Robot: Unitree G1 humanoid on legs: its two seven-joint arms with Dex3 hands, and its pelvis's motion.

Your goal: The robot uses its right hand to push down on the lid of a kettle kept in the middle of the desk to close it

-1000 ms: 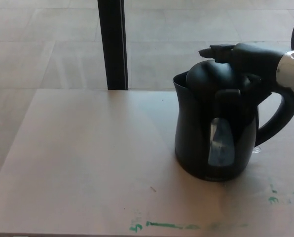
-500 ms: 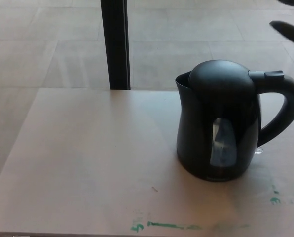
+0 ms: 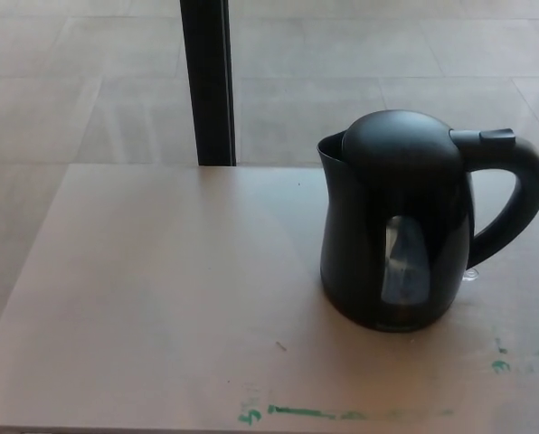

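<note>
A black electric kettle [image 3: 396,226] stands upright on the pale desk [image 3: 161,298], right of the middle. Its domed lid [image 3: 401,145] lies down flush on the body, with the spout toward the left and the curved handle [image 3: 514,203] toward the right. A clear water window [image 3: 405,262] shows on the front. Neither of my hands appears in the head view.
A black vertical post [image 3: 208,81] rises behind the desk's far edge, left of the kettle. Tiled floor lies beyond. Green paint marks [image 3: 297,413] run along the desk's front edge, and a few more sit at the right.
My right hand rested on the kettle lid a second ago, then lifted up and to the right and has left the view. The lid now sits down flat.
</note>
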